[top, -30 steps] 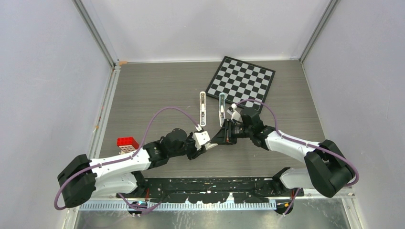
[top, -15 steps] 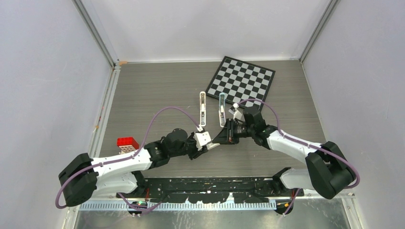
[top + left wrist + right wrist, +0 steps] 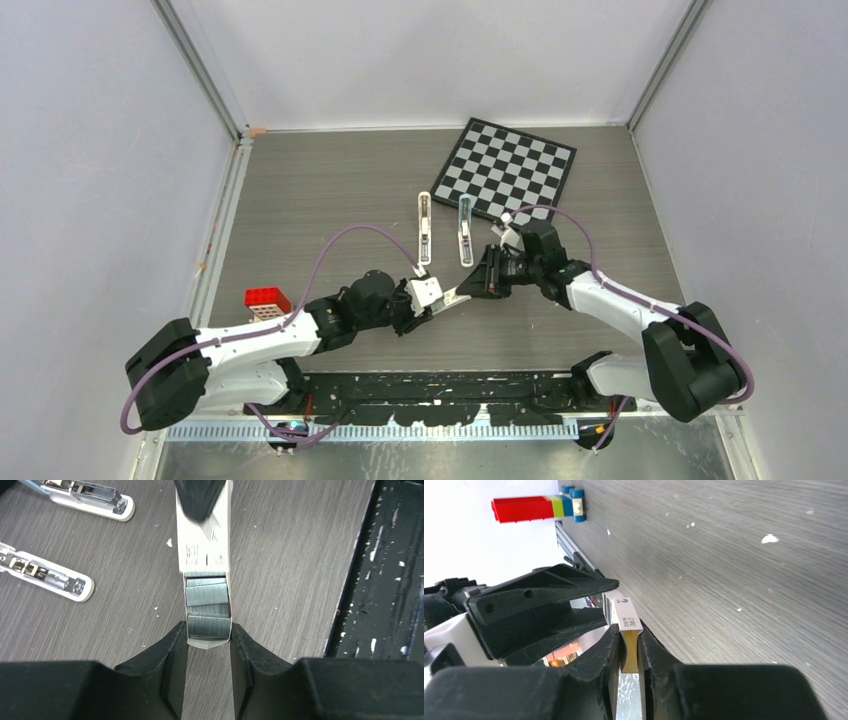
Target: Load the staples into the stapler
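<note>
Left gripper (image 3: 208, 630) is pinched on the near, open end of the staple box (image 3: 204, 545), one finger against each long side. The right gripper (image 3: 629, 640) clamps the opposite, closed end, so I have the box suspended between both arms above the table (image 3: 330, 190). The controlling relation is the box's long axis: it runs straight from one gripper to the other, roughly left to right in the top view. The staples (image 3: 207, 605) are exposed in the drawn-out section directly ahead of the left fingertips. They lie as several short silvery blocks, slightly askew, in a row along that axis. Neither gripper is free to lift a block while both are holding the box. The two staplers (image 3: 445, 230) lie opened flat on the table just beyond the grippers, side by side, with their long axes running near to far, roughly crosswise to the box. I judge the left stapler's near end closest to the left gripper. Loading would call for one arm to release the box and pick a block.
</note>
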{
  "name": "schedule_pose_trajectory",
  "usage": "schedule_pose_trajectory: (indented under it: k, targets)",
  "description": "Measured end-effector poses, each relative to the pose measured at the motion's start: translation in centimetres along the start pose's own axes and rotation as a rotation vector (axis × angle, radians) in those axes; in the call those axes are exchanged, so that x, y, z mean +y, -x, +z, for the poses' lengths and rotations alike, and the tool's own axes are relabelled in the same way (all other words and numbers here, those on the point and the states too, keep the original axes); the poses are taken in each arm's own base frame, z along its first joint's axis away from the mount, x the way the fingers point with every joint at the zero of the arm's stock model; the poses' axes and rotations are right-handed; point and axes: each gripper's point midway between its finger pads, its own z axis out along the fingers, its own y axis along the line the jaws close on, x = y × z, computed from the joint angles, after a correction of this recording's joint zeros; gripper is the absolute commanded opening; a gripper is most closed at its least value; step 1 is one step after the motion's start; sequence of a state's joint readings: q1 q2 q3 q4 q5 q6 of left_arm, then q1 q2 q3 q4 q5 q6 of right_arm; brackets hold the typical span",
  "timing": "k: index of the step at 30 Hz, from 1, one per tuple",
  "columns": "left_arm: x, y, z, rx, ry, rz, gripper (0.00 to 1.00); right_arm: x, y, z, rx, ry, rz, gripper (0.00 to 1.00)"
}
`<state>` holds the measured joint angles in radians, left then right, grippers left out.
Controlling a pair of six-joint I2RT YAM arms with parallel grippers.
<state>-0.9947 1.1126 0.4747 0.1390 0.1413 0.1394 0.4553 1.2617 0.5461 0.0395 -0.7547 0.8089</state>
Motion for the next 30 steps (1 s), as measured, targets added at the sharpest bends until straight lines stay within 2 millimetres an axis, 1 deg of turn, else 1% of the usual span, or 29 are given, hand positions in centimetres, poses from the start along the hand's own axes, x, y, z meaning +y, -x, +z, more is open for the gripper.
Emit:
schedule_pose_trajectory:
  k: [8,11,15,18,21,24,25,26,27,28,29,30]
  targets:
    - [0.4,-2.2,0.4,0.068,0.035,-0.031,0.33,-1.8,2.9,-2.8,-0.130,-0.061,0.036,0.24]
    - [0.5,-3.1,0.7,0.097,0.045,-0.051,0.33,-3.0,3.3,-3.1,-0.151,-0.108,0.054,0.25]
    - [0.6,-4.7,1.3,0.155,0.067,-0.089,0.32,-4.4,3.3,-3.0,-0.160,-0.162,0.073,0.25]
    - [0.7,-5.9,1.9,0.203,0.078,-0.115,0.32,-6.3,3.3,-2.8,-0.168,-0.227,0.105,0.25]
    - [0.6,-6.6,2.5,0.245,0.082,-0.127,0.32,-8.5,3.1,-2.7,-0.170,-0.288,0.154,0.26]
    - [0.4,-6.6,3.2,0.279,0.087,-0.117,0.32,-10.7,2.9,-2.6,-0.162,-0.341,0.215,0.28]
    - [0.4,-6.5,3.4,0.284,0.088,-0.112,0.33,-11.1,2.9,-2.7,-0.162,-0.353,0.227,0.28]
    - [0.3,-6.3,3.7,0.289,0.089,-0.104,0.33,-11.5,2.9,-2.8,-0.166,-0.366,0.238,0.31]
    - [0.1,-6.1,3.9,0.292,0.090,-0.096,0.34,-11.8,2.9,-2.9,-0.171,-0.376,0.243,0.35]
    - [-0.1,-6.0,4.1,0.294,0.088,-0.090,0.35,-11.9,3.0,-3.0,-0.177,-0.385,0.244,0.44]
    - [-0.2,-6.0,4.2,0.297,0.086,-0.086,0.36,-12.2,3.0,-3.2,-0.183,-0.399,0.247,0.50]
    - [-0.4,-6.1,4.3,0.300,0.085,-0.082,0.38,-12.6,3.0,-3.4,-0.185,-0.419,0.248,0.54]
